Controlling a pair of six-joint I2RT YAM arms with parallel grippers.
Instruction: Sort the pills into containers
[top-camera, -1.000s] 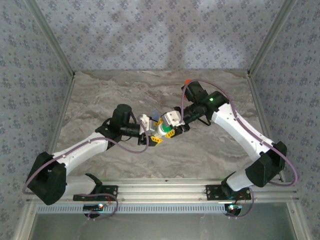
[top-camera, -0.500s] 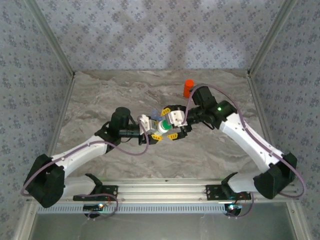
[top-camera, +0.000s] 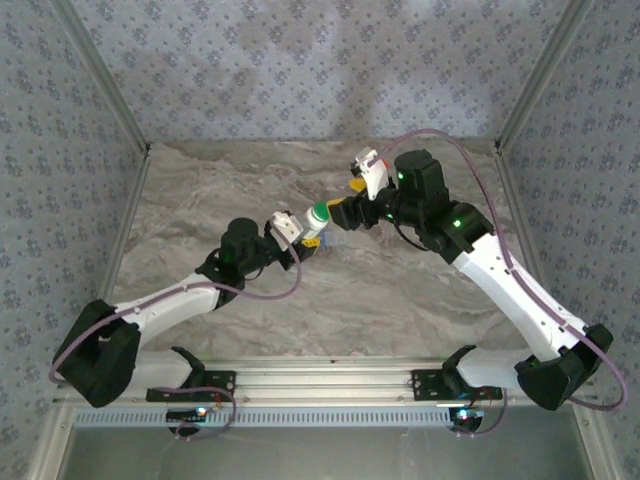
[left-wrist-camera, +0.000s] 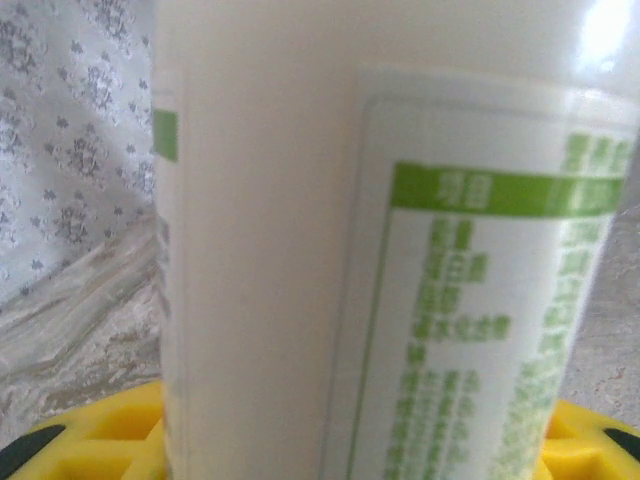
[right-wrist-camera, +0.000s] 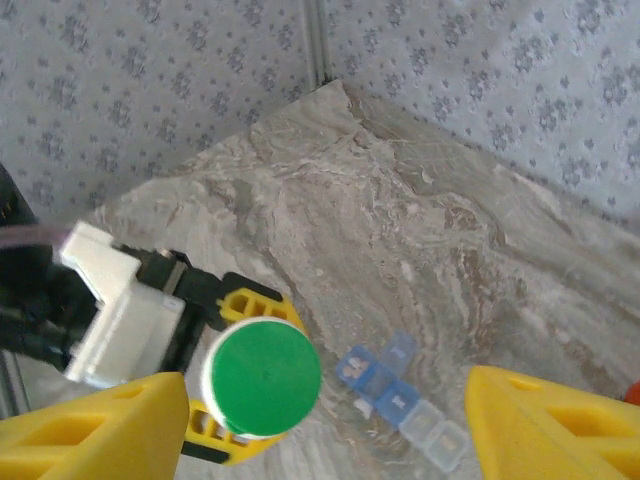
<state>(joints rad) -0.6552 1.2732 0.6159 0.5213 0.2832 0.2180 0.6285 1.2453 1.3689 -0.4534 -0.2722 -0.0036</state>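
- Left gripper (top-camera: 308, 228) clamped the white bottle (top-camera: 318, 213), its green cap (right-wrist-camera: 262, 378) up.
- Pill box (right-wrist-camera: 400, 395) lay on the bench (right-wrist-camera: 400, 230), below and between the right gripper's fingers.
- Right gripper (top-camera: 345, 203) gaped wide, holding nothing.

The white bottle (left-wrist-camera: 260, 250) is smooth glossy plastic with a shiny printed label (left-wrist-camera: 470, 300); its green cap (right-wrist-camera: 262, 378) looks matt. Beside the bottle, the pill box (right-wrist-camera: 400, 398) is translucent blue and clear plastic on the matt, marble-patterned table (right-wrist-camera: 420, 250).

White bottle (left-wrist-camera: 260, 250) with green cap (right-wrist-camera: 262, 375), blue-and-clear pill box (right-wrist-camera: 398, 392), grey marbled table (right-wrist-camera: 420, 240).
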